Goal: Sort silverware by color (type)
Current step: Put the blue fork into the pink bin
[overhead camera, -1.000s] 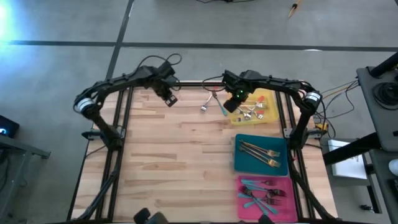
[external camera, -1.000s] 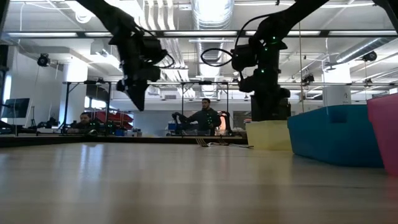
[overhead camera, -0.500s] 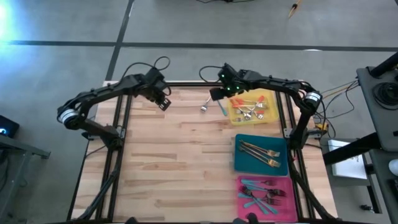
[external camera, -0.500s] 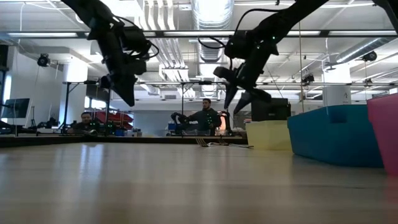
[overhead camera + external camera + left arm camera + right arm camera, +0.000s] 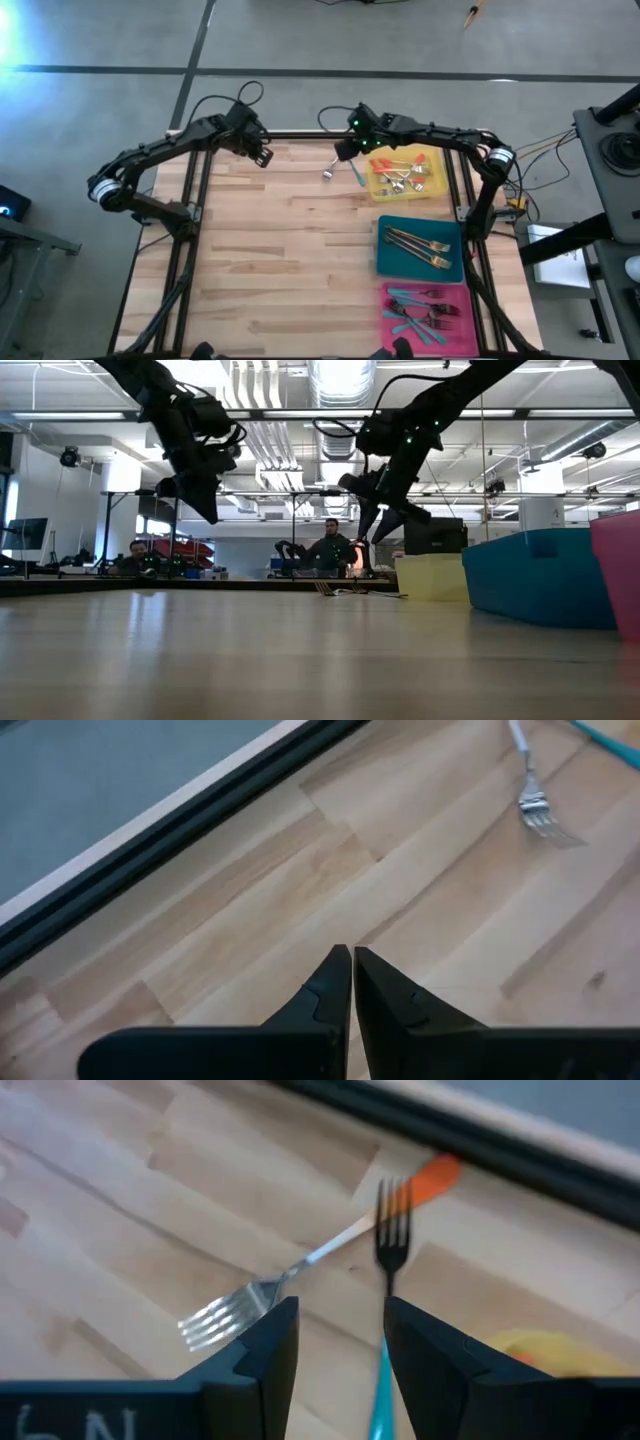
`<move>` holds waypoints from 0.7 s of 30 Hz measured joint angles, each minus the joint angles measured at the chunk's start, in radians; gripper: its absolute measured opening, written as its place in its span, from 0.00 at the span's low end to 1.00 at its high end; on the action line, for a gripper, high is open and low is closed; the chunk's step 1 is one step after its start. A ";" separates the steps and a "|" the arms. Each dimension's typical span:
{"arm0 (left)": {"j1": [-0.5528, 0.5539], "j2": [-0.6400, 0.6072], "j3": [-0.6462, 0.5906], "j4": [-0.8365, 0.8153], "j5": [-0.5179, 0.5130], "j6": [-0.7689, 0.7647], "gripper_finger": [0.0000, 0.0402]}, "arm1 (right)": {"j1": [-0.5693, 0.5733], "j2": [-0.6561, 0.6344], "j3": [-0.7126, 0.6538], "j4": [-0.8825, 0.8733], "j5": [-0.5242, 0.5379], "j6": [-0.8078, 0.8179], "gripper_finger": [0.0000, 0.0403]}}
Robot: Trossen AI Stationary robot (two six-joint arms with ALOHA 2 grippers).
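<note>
Right wrist view: two forks [image 5: 300, 1270] lie ahead of parted jaws.

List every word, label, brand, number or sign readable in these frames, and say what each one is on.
Pale marks, possibly "6N", on the right gripper body at the edge of the right wrist view: cut off, not surely readable.
Nothing readable on the yellow tray, teal tray, pink tray, the silverware or the table.
Room behind the table, low view: any signs too small to read.

Dark jointed arms, looped black cables, green lights
</note>
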 joint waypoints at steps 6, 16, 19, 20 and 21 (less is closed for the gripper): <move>0.055 0.000 0.000 0.001 -0.004 0.040 0.00 | 0.028 0.066 0.037 -0.026 -0.003 0.005 0.35; 0.141 -0.001 0.000 -0.001 0.004 0.175 0.00 | 0.035 0.182 0.172 -0.101 -0.001 0.106 0.35; 0.164 -0.001 0.000 -0.001 0.004 0.216 0.00 | 0.035 0.233 0.230 -0.165 0.000 0.106 0.35; 0.171 -0.001 0.000 -0.001 0.004 0.225 0.00 | 0.035 0.254 0.251 -0.198 0.005 0.105 0.35; 0.179 -0.001 0.000 -0.001 0.004 0.233 0.00 | 0.035 0.276 0.278 -0.241 0.014 0.101 0.35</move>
